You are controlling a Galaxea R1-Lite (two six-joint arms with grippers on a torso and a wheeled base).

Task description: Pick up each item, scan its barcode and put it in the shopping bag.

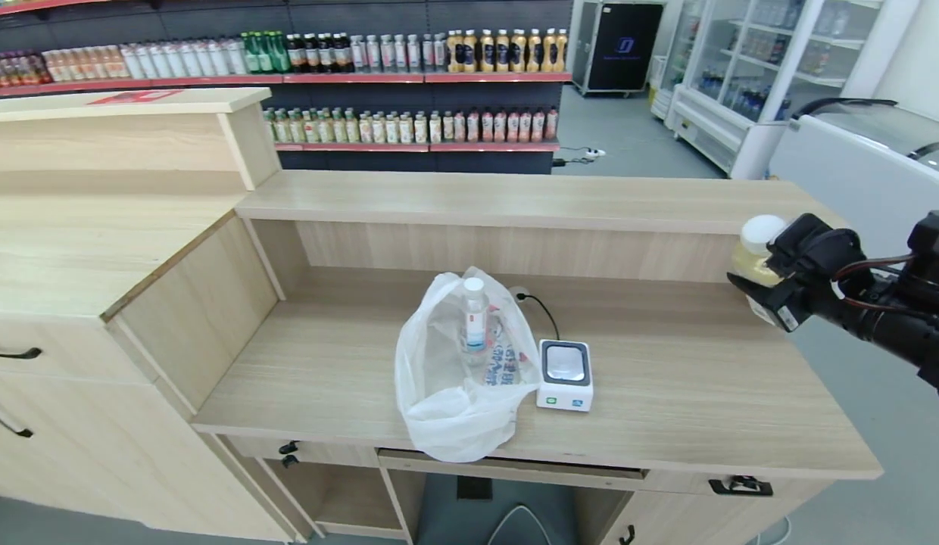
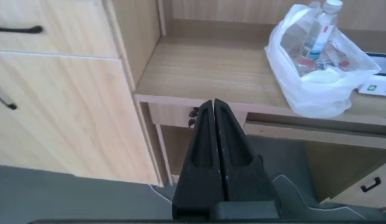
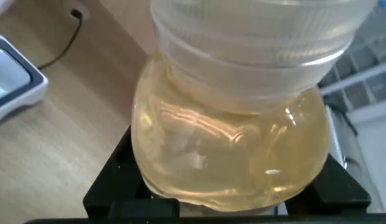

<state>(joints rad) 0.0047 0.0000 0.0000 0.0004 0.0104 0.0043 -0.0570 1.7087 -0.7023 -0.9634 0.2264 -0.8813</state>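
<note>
Right end effector: I see the right end effector (image 1: 761, 278) closed around the body of a bottle (image 1: 750, 261) of pale yellow liquid with a white cap. The bottle stands roughly upright in the grip, cap uppermost.
Left end effector: the left end effector (image 2: 213, 107) has its two black fingers pressed flat together and holds nothing.
Writing: the shopping bag (image 1: 447, 393) bears red and blue print that I cannot make out. The water bottle (image 1: 475, 314) inside it has a blue and red label band. I see a white label on the held bottle's lower part.
Scanner: the scanner (image 1: 565, 373) sits to the left of the right end effector and lower, well apart from it. Its dark window faces up, and a black cable (image 1: 545, 310) runs from behind it.
Bag: it stands open just beside the scanner, on the side away from the right end effector. It is ahead of the left end effector and off to its right.
Edges: the bag's base bulges over the front edge of the worktop (image 1: 689, 401). The right end effector hangs over the worktop's right end, near the raised back ledge (image 1: 515, 200).
Open room: bare worktop lies between the scanner and the right end effector.
Arm pose: the right arm comes in from the right, its wrist about level.
</note>
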